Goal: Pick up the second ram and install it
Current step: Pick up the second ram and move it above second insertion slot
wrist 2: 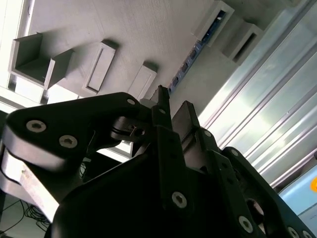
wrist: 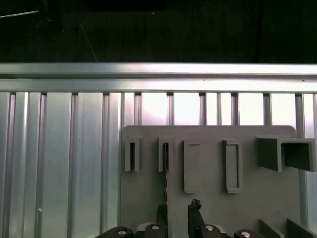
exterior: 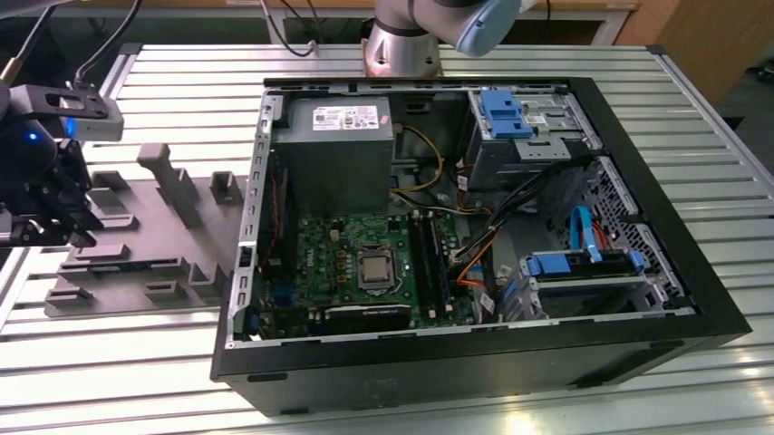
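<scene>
The second ram (wrist 2: 190, 62) is a thin dark blue-green strip standing on edge in a slot of the grey holder plate (wrist 2: 148, 29). In the first wrist view the ram (wrist: 165, 171) is seen edge-on, running toward my fingers. My gripper (wrist: 178, 214) hovers just above the plate at the strip's near end, open, with nothing between its fingers. One fingertip (wrist: 162, 212) lines up almost with the strip. In the exterior view the gripper (exterior: 67, 222) is at the far left over the holder plate (exterior: 133, 240).
The open computer case (exterior: 484, 362) lies at the exterior view's right, with the green motherboard (exterior: 326, 249), black slot rails (exterior: 430, 263) and grey power-supply box (exterior: 333, 149) inside. Raised blocks (exterior: 163, 172) stand on the holder plate. Ribbed metal table (exterior: 145, 381) lies underneath.
</scene>
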Motion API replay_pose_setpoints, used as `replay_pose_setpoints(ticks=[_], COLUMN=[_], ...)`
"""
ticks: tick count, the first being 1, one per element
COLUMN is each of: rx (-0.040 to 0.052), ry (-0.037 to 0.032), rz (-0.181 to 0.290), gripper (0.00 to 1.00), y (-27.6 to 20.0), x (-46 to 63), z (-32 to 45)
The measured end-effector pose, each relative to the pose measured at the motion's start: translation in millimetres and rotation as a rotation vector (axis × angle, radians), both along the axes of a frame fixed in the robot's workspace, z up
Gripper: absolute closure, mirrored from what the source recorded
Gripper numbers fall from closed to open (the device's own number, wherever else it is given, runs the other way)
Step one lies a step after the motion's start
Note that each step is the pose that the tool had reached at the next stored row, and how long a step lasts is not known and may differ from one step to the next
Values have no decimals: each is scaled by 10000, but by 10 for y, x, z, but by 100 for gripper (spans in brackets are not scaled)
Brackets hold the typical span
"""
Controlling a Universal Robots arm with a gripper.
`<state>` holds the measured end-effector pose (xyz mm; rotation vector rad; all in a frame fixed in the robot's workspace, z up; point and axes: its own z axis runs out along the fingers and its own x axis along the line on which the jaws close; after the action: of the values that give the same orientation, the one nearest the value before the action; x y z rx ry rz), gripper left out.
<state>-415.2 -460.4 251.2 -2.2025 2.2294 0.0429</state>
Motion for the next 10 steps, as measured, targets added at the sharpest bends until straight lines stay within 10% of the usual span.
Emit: replay_pose_setpoints(ticks=[10], rx=[-6], ry=[0], rz=[0], gripper=[70], y=[-17], x=[0], z=[-135])
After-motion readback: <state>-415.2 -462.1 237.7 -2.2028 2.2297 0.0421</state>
